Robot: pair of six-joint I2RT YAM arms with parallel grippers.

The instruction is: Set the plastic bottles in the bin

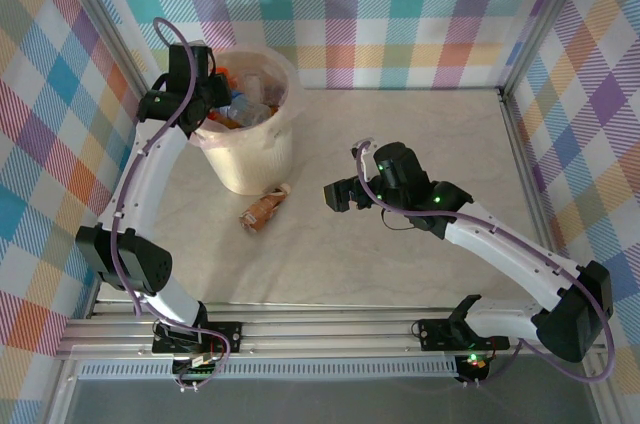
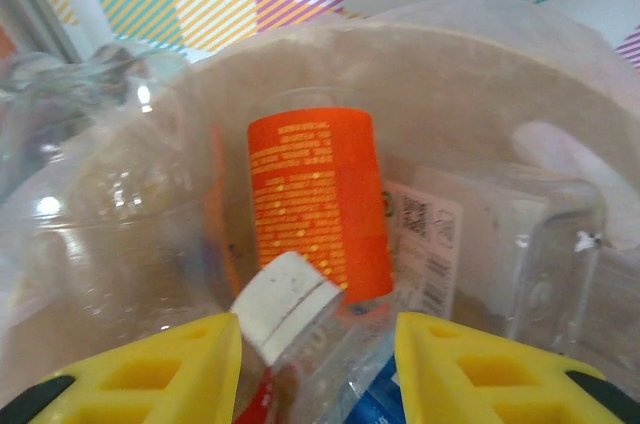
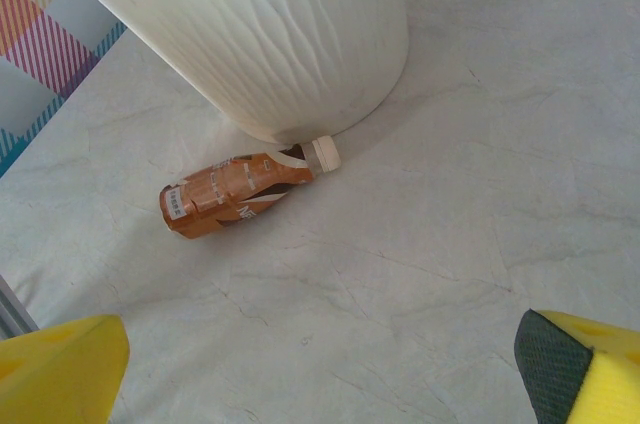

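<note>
while the left arm is hanging over the bin (image 1: 255,164), the left gripper (image 2: 318,336) is pointing down into it, likely the drop-off spot. its yellow jaws are standing partly apart with a white-capped bottle (image 2: 290,302) lying between them. can't tell if they're pinching it or just straddling it. beside that one, an orange-label bottle (image 2: 320,199) is standing upright in the pile, so most of the bottles are sitting in the bin already.

the right gripper (image 3: 320,354) is spread wide and carrying nothing, hovering over the table (image 1: 420,134). it's facing the one bottle outside, the brown bottle (image 3: 235,194). that one is lying on its side with its pale cap (image 3: 325,153) touching the foot of the bin, so i'm guessing the approach needs to come from the open table side.

materials:
- the bin is showing as a round, cream, wavy-ribbed wall tapering toward the base.
- a translucent, crinkly bag liner (image 1: 205,136) is folding over the rim.
- the bottles are looking thin, clear and crushed, with glossy labels.
- the brown one is looking dented and light, so it's probably going to skid or roll if nudged.
- the table is showing pale, smooth and marble-patterned.
</note>
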